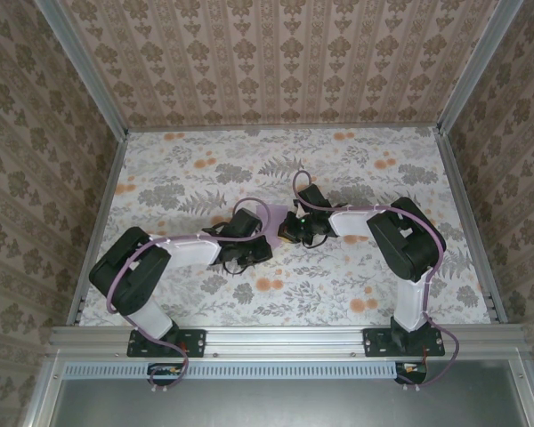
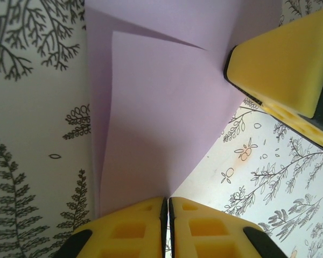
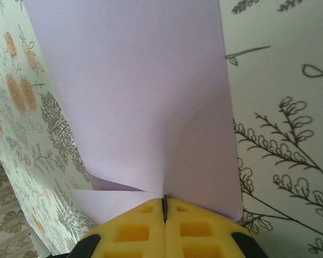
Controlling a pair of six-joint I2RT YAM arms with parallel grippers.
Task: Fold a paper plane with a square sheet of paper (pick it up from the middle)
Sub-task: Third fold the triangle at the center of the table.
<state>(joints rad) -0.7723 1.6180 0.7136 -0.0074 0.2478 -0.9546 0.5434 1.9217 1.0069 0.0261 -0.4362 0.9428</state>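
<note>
Patterned wallpaper [image 1: 285,62] closes in three sides of a table [image 1: 365,178] covered with a floral cloth in grey leaves and orange blooms. Both arms reach in from the near edge and meet around the middle of the table, with their wrists almost touching.

Between them is the sheet of paper [image 2: 161,113], plain lilac and already creased. In the left wrist view one layer lies folded over another, and its slanting edge runs from the upper left towards the right. The sheet narrows towards the left gripper [image 2: 167,208], whose yellow padded fingers are closing but still slightly apart, with the near tip of the paper between them. One yellow finger [image 2: 282,59] of the other arm shows at the upper right of that view, against the far side of the sheet.

The right gripper [image 3: 164,207] is clamped tight on the paper. In its own wrist view the lilac surface spreads away from the closed pads, and a small folded corner pokes out to the left just beside them. Whether the sheet rests on the cloth or hangs just above it cannot be told.
</note>
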